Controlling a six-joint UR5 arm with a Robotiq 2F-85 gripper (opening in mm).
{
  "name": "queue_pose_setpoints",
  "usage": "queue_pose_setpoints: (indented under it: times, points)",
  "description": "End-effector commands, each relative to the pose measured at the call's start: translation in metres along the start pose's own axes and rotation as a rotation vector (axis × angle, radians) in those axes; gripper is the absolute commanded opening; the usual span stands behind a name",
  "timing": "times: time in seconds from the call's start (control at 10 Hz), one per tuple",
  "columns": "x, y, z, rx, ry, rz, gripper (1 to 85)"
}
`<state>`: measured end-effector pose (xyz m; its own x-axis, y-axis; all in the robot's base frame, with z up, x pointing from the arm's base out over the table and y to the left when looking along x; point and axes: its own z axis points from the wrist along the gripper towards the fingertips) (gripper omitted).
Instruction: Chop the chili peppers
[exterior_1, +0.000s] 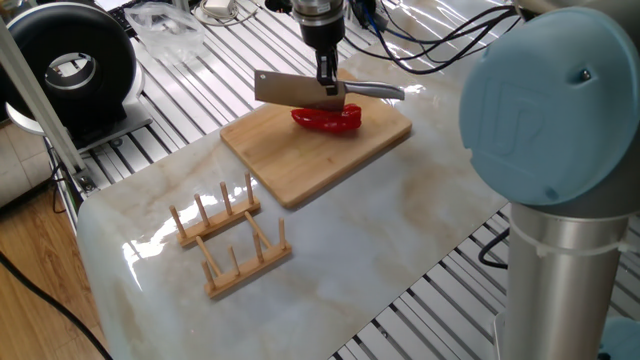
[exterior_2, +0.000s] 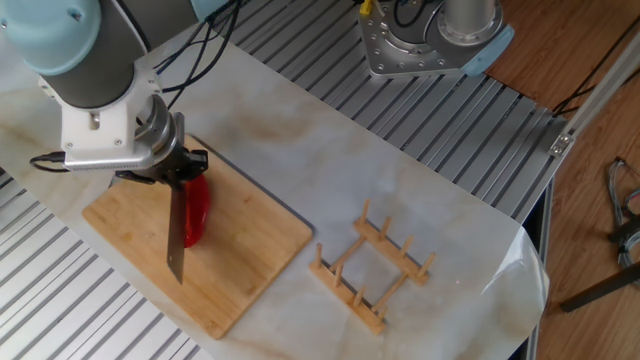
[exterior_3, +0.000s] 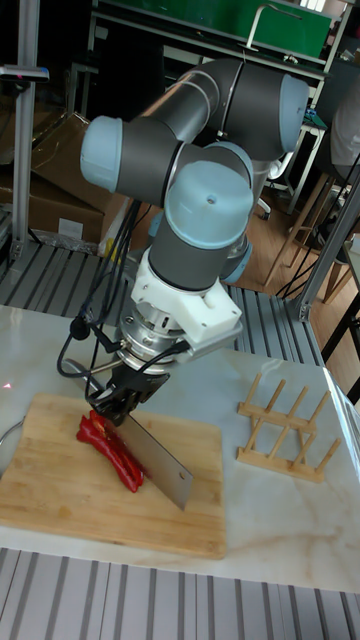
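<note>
So the chili peppers (exterior_1: 326, 119) are lying on the cutting board (exterior_1: 300, 170), towards the far half of it in one fixed view, and the gripper (exterior_1: 327, 84) is basically right over them, clamped on the blade of a cleaver (exterior_1: 296, 90), near the handle. Fingers are closed on the blade near the handle afaict, though the contact itself is small and dark in every view.

Key thing imo: the blade hangs directly above the chili, not off to one side. In one fixed view the flat of the blade covers the top edge of the red, w/ the chili poking out below and to the right of it. Can't tell for sure if the edge is touching the skin or just above it.

Axis-wise: in the other fixed view the cleaver (exterior_2: 176, 235) and the chili (exterior_2: 196, 212) run nearly parallel, side by side, blade just left of the red. In the tall fixed view the chili (exterior_3: 112, 450) also slants the same way as the blade (exterior_3: 160, 464), which sits just right of it there. So a drop from here looks more like a lengthwise split than a crosswise chop, prob. wants either a wrist turn or a small sideways shift first. Only one arm, so no choice there.
</note>
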<state>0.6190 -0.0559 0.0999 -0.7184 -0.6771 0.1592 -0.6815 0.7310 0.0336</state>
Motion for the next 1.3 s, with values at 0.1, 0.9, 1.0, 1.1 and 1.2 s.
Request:
queue_pose_setpoints:
  times: [0.1, 0.9, 1.0, 1.1, 1.2]
  points:
    - [-0.013, 0.016, 0.006, -0.060, -0.032, 0.033, 1.3]
    - [0.003, -0.003, 0.000, 0.005, 0.009, 0.017, 1.3]
    - [0.007, -0.006, 0.001, 0.012, 0.017, 0.010, 1.3]
    - [0.012, -0.009, 0.003, 0.018, 0.022, -0.005, 1.3]
    - [0.016, -0.011, 0.004, 0.020, 0.020, -0.019, 1.3]
